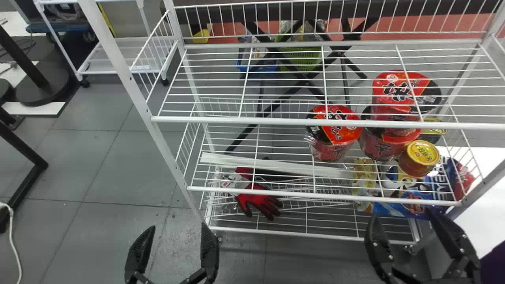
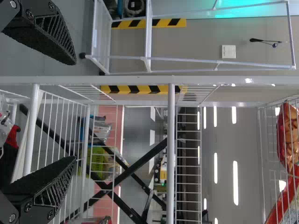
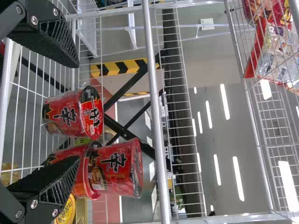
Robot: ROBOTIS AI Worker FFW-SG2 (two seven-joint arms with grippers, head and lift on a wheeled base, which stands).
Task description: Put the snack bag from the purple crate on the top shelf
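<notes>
My left gripper (image 1: 177, 227) and right gripper (image 1: 401, 214) both spread before the rack (image 1: 252, 119), I should swing right to what looks like the purple crate (image 1: 494, 265), presumably holding the snack bag, pinch gently, then lift above the top shelf (image 3: 250, 112).

Grey tiled floor (image 1: 102, 165) under a white wheeled cart (image 1: 100, 63).

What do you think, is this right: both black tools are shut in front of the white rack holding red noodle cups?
Not quite: the head view shows both the left tool and the right tool open, their fingertips well apart. They are in front of the white rack holding red noodle cups.
</notes>
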